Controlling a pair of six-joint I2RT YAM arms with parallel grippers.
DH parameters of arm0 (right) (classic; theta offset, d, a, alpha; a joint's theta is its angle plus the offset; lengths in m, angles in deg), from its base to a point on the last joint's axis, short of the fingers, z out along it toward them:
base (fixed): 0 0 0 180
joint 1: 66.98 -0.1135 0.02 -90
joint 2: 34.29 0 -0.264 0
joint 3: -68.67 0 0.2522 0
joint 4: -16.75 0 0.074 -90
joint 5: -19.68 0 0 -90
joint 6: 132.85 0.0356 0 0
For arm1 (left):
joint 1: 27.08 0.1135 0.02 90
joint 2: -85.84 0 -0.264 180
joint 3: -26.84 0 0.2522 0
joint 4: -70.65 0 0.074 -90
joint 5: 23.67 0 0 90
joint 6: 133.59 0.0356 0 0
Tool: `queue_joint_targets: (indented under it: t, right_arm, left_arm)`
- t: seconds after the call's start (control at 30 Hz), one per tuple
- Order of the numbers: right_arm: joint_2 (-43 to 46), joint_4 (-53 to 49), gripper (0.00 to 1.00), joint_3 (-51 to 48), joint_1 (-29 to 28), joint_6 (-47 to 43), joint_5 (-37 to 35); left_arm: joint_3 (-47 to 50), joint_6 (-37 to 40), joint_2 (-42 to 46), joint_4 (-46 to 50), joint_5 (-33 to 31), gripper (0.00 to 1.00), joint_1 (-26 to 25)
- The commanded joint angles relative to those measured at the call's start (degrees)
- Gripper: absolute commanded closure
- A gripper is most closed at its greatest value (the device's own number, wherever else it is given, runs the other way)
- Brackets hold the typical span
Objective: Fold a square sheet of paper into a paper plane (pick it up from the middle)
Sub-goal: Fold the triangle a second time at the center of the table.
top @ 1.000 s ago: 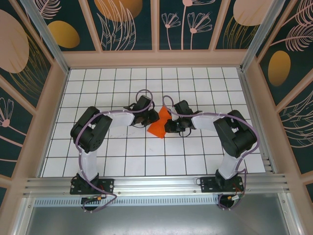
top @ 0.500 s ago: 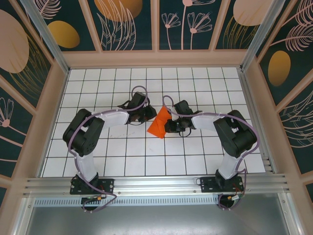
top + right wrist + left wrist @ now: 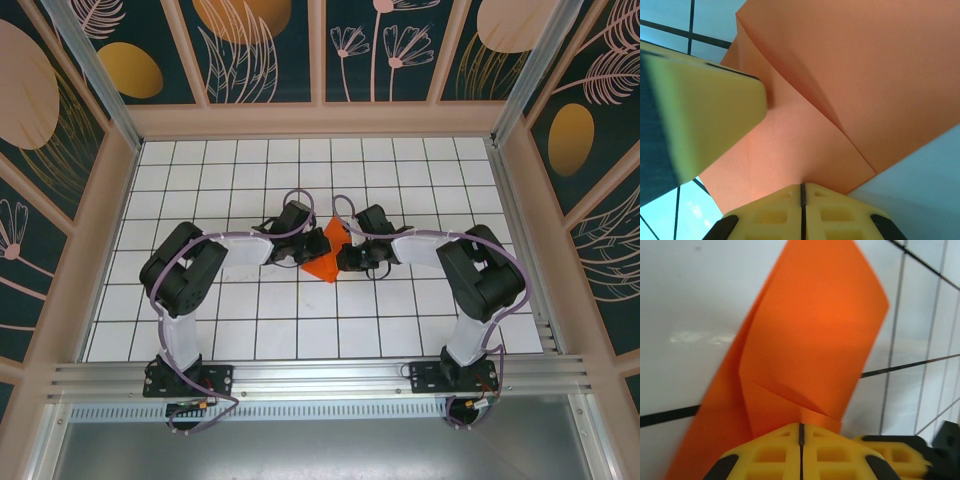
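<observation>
- At mid-table, step looks like setting a fold w/ both arms on the square sheet of paper (image 3: pixel 326 256), already creased.
- To do it well: hold both pinches firm, move arms together so thin sheet won't tear or slip, line up edges before pressing crease down on table (image 3: pixel 250 320).
- left gripper (image 3: pixel 304 252): jaws closed, pinching paper's left side.
- right gripper (image 3: pixel 346 256): jaws closed, pinching right side.
- Paper sits directly btwn both grippers, touching both, approx halfway btwn table's left and right edges, well apart from near edge; can't tell if it touches surface.
</observation>
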Motion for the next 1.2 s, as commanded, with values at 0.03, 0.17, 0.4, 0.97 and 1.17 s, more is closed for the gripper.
queue_joint_targets:
  t: [0.03, 0.17, 0.4, 0.97, 1.17]
  right_arm:
    - [-1.32, -8.26, 0.9, -1.03, 0.91, -1.08, -3.64]
    - [-0.32, -7.99, 0.9, 0.58, 0.91, -0.91, -1.71]
    - [4.69, -6.95, 0.89, 3.95, 0.91, -0.26, 6.35]
    - [3.49, -0.06, 0.9, 0.89, -3.37, 6.54, 9.47]
    - [1.02, 0.01, 0.91, 1.22, -3.37, 6.83, 7.39]
  left_arm:
    - [-0.69, 1.03, -1.89, 1.89, -2.14, 0.91, 0.21]
    - [0.42, 0.94, -2.93, 2.49, -3.28, 0.92, 0.21]
    - [2.43, 0.75, -2.35, 2.46, -4.39, 0.92, 0.21]
    - [4.86, 0.12, -1.98, 0.93, -4.08, 0.92, 0.21]
    - [4.89, 0.02, -2.05, 0.76, -4.04, 0.92, 0.21]
